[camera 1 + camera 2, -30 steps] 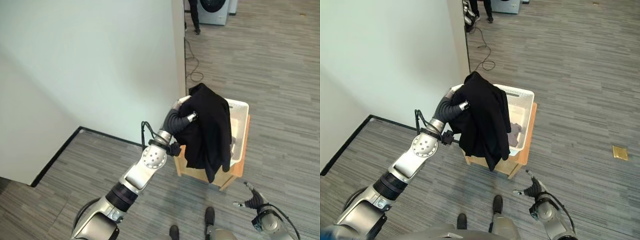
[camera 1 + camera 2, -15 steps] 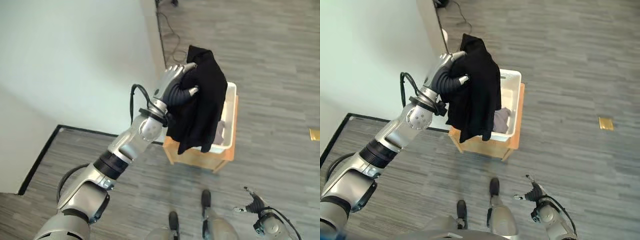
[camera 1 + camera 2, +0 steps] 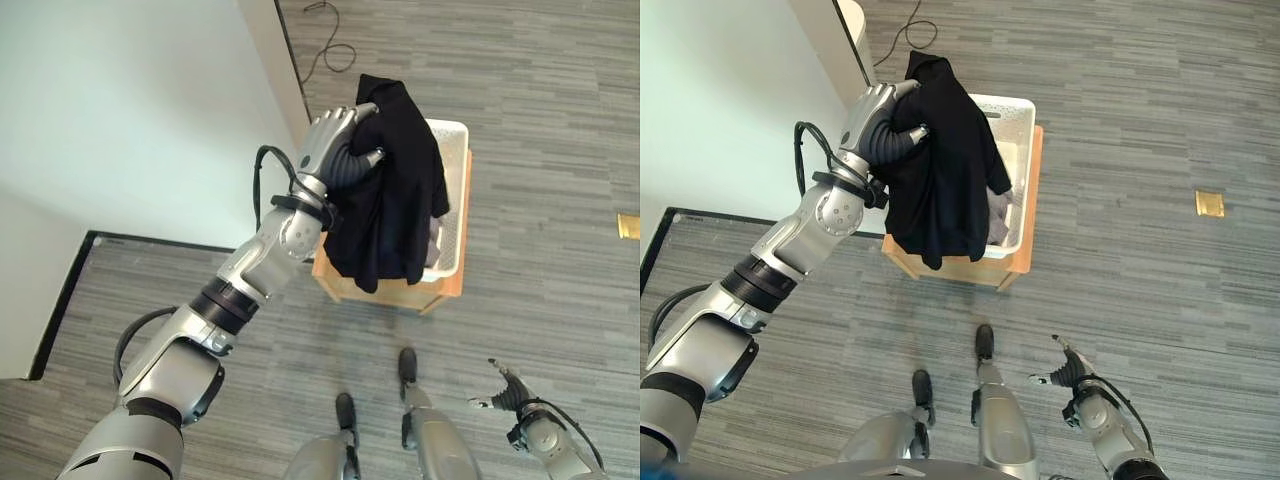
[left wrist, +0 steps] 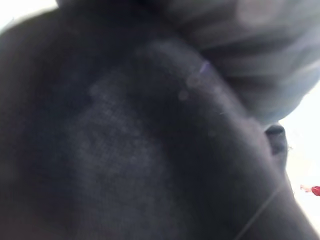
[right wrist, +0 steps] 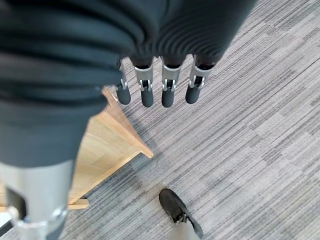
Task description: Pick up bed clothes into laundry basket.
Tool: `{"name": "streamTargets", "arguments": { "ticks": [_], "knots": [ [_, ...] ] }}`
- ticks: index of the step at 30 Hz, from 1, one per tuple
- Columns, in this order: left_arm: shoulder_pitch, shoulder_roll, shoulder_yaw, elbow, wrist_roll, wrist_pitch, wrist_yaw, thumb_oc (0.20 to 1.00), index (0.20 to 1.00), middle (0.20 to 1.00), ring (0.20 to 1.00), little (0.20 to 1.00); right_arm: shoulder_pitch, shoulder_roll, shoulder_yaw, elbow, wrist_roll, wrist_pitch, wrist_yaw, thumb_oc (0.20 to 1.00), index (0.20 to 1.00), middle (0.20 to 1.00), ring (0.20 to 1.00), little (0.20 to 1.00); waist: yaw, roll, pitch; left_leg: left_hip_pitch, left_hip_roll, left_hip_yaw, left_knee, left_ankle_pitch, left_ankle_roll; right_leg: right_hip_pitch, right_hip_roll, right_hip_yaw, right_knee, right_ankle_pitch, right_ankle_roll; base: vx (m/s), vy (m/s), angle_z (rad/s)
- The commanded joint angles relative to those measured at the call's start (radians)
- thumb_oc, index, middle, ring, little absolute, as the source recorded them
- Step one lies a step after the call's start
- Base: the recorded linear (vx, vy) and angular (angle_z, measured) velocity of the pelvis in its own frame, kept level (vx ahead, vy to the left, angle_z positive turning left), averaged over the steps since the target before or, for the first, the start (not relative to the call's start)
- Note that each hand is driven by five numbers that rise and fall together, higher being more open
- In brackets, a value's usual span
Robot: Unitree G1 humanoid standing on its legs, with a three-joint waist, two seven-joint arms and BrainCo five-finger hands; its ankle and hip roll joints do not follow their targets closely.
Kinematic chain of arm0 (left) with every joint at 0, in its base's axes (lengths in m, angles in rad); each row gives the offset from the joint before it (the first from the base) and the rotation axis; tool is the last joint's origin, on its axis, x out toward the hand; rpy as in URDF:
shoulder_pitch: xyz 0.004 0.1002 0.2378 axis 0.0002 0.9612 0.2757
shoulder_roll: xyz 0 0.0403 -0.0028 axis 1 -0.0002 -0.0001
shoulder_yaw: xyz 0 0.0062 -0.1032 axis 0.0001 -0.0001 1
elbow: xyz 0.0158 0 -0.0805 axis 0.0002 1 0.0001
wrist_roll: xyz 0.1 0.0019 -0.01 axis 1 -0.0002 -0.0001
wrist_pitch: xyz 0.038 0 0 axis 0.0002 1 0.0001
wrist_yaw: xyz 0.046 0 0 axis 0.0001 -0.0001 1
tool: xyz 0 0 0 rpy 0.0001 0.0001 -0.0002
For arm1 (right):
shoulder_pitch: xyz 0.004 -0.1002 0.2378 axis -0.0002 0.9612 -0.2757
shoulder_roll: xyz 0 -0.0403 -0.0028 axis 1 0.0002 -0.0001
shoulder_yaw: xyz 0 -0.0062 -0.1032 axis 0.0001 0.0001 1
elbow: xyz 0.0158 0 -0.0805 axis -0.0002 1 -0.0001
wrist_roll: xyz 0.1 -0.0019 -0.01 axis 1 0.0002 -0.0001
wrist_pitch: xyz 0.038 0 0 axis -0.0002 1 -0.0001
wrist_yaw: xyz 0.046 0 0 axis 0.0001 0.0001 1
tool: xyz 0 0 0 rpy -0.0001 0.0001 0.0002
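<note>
L hand (image 3: 340, 150) is clamped on a black, limp cloth garment (image 3: 395, 200), fingers and thumb curled round a bunched fold near its top, so the rest hangs free in a long drape. It's held high, prob. so the hem clears the rim before lowering: the cloth hangs over the near-left part of the white slotted plastic laundry basket (image 3: 455, 215), lower edge draping in front of the basket's near wall and the light wooden stand (image 3: 440, 295) it sits on, not yet inside. Some pale/grey fabric (image 3: 1000, 212) already lies in the basket, partly hidden by the black one. The stand sits close to the corner of a pale wall (image 3: 130, 110) on grey wood-pattern floor (image 3: 560, 120), w/ a small tan square (image 3: 1208, 203) on the floor well apart to the R. L arm is stretched fwd and up from lower left, elbow only slightly bent, wrist cocked toward the basket; the L wrist view is mostly dark cloth pressed close, which fits a firm hold. R hand (image 5: 160, 92) hangs low beside the body, well apart from the basket, fingers straight and relaxed, holding nothing; past them show the stand's corner and the floor. Judgement: carry is about done; next is shift a bit further over the opening, lower, release. Risk: the hem snags on the rim or spills outside.
</note>
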Motion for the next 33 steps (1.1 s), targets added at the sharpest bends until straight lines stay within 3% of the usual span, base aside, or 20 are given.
{"name": "streamTargets", "arguments": {
  "ticks": [1, 20, 26, 33],
  "knots": [
    [-0.195, 0.003, 0.039, 0.094, 0.023, -0.018, 0.081, 0.2, 0.2, 0.2, 0.2, 0.2, 0.021, -0.053, 0.023, -0.008, 0.006, -0.024, -0.014, 1.0, 1.0, 1.0, 1.0, 1.0, -0.011, 0.006, -0.046, -0.056, 0.051, -0.105, -0.013, 0.057, -0.038, 0.131, -0.089, -0.028, 0.016, -0.09, 0.119, 0.02, 0.019, -0.07],
    [-0.548, 0.18, -0.052, 0.349, -0.104, 0.007, 0.122, 0.2, 0.2, 0.2, 0.2, 0.2, 0.001, -0.078, 0.042, 0.02, 0.024, -0.012, 0.011, 1.0, 1.0, 1.0, 1.0, 1.0, -0.049, -0.006, -0.042, -0.05, 0.055, -0.042, -0.013, 0.046, -0.032, 0.096, -0.071, 0.022, 0.016, -0.068, 0.132, 0.03, 0.012, -0.08],
    [-0.565, 0.174, -0.074, 0.404, -0.113, 0.015, 0.108, 0.2, 0.2, 0.2, 0.2, 0.2, -0.007, -0.075, 0.047, 0.017, 0.027, -0.011, 0.003, 1.0, 1.0, 1.0, 1.0, 1.0, -0.053, -0.019, -0.019, -0.077, 0.062, -0.05, -0.013, 0.053, -0.033, 0.072, -0.068, 0.011, 0.016, -0.067, 0.127, 0.0, -0.005, -0.1],
    [-0.596, 0.124, -0.133, 0.525, -0.04, 0.046, 0.09, 0.2, 0.2, 0.2, 0.2, 0.2, -0.059, -0.057, 0.083, 0.019, 0.041, -0.024, -0.023, 1.0, 1.0, 1.0, 1.0, 1.0, -0.051, -0.058, 0.037, -0.165, 0.075, -0.077, -0.013, 0.077, -0.036, 0.001, -0.059, -0.004, 0.016, -0.054, 0.123, -0.05, -0.028, -0.01]
  ]
}}
